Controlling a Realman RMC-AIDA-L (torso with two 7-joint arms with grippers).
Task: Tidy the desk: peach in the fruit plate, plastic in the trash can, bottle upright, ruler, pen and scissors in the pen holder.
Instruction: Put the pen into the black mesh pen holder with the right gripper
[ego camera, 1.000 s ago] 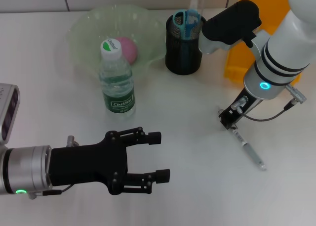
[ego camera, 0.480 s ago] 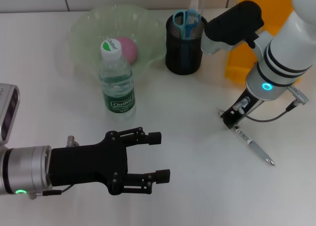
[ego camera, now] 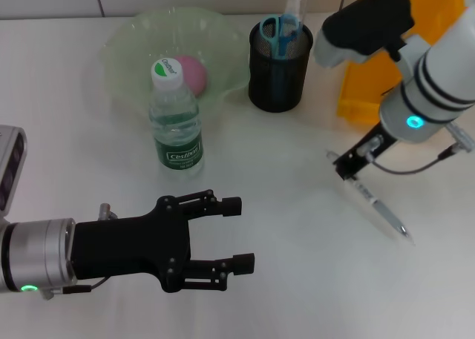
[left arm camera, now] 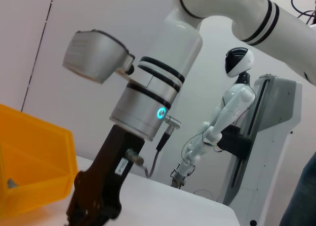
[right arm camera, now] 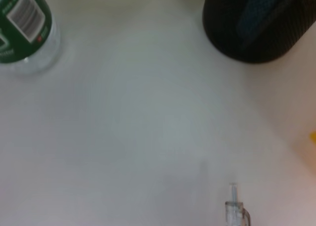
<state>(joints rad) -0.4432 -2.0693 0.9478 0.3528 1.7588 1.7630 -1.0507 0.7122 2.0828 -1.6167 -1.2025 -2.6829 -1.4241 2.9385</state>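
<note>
My right gripper hangs to the right of the black mesh pen holder, shut on the upper end of the pen. The pen slants down and to the right from it. Its clear end shows in the right wrist view. The scissors and the ruler stand inside the holder. The pink peach lies in the green fruit plate. The bottle stands upright in front of the plate. My left gripper is open at the near left, holding nothing.
An orange trash can stands behind my right arm, and its wall shows in the left wrist view. The bottle and the pen holder appear in the right wrist view. The bottle is plastic.
My right gripper has moved up and slightly right, and the pen has gone with it. The left arm has stayed still.
</note>
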